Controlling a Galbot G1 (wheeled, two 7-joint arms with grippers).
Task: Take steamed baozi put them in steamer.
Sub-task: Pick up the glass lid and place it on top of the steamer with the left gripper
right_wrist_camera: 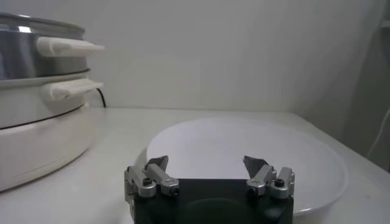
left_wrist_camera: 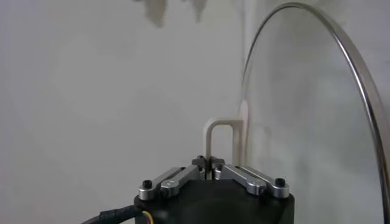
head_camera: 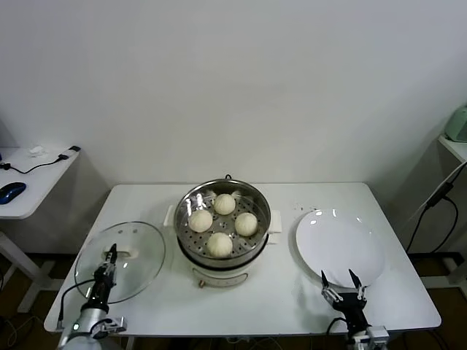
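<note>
All four round cream-white buns [head_camera: 221, 223] sit in the shiny steel steamer [head_camera: 257, 200]. The left gripper [head_camera: 111, 257] pinches the round glass lid's white handle [left_wrist_camera: 219, 141] on the left; a slip could drop the lid. The right gripper [head_camera: 343, 279], jaws spread, waits by the flat white plate [head_camera: 365, 248].

White table [head_camera: 292, 299], rectangular, against a plain pale wall.

Round glass lid [head_camera: 139, 271] with metal rim is held at about 8 o'clock just above the table, near the front-left corner; its white handle [head_camera: 130, 253] sits at its centre.

Flat white plate [head_camera: 339, 248] at about 4 o'clock, bare.

Off the table at 9 o'clock: a second white desk [head_camera: 29, 191] with a dark blue mouse [head_camera: 11, 192] and a black cable [head_camera: 44, 164].

At 3 o'clock, cables [head_camera: 430, 211] hang beside a shelf edge carrying a pale green object [head_camera: 458, 122].
</note>
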